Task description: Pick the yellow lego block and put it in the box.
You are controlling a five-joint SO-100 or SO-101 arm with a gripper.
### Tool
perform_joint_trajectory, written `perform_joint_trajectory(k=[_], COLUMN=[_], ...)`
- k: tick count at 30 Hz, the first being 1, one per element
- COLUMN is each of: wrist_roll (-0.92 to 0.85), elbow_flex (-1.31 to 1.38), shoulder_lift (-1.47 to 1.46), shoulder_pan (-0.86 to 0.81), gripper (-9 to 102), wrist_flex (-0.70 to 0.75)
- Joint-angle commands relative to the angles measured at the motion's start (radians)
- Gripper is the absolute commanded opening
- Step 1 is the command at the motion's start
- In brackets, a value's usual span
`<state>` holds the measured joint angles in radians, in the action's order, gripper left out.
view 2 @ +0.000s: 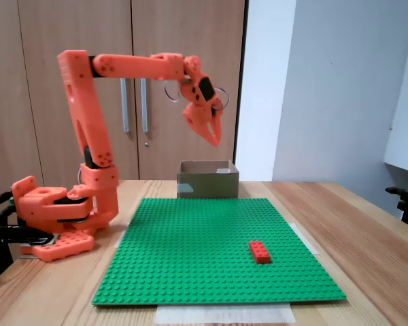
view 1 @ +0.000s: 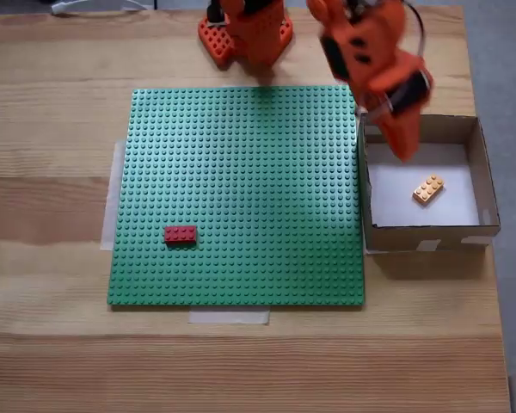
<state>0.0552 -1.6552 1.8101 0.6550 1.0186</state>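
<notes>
The yellow lego block (view 1: 428, 188) lies flat and slightly turned on the white floor of the box (view 1: 431, 233), right of its middle. The box stands just off the right edge of the green baseplate in a fixed view, and at the far end of the plate as a brown box (view 2: 205, 180) in the other. My orange gripper (view 1: 404, 153) hangs in the air over the box's back left part. From the side, the gripper (view 2: 214, 139) points down well above the box rim. It holds nothing, and its fingers are shut.
A red brick (view 1: 181, 234) sits on the green baseplate (view 1: 241, 172), far from the box; it shows again as a red brick (view 2: 260, 251) from the side. The arm's base (view 2: 54, 217) stands at the plate's far end. Wooden table surrounds the plate.
</notes>
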Motion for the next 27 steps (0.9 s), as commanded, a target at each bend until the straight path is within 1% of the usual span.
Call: perform_joint_trajectory(k=[1,7,15,21,27], wrist_roll=[-0.009,-0.044,-0.058,-0.08,-0.115], elbow_flex=[-0.048,-0.17,-0.25,-0.311,-0.471], shoulder_lift=[0.155,0.337,0.499,0.604,0.758], shoulder_pan=[-0.061,-0.179,-0.365,-0.446,-0.494], gripper=[-1,-1,-1,-1,-1], wrist_flex=[-0.035,-0.101,-0.133,-0.132,-0.161])
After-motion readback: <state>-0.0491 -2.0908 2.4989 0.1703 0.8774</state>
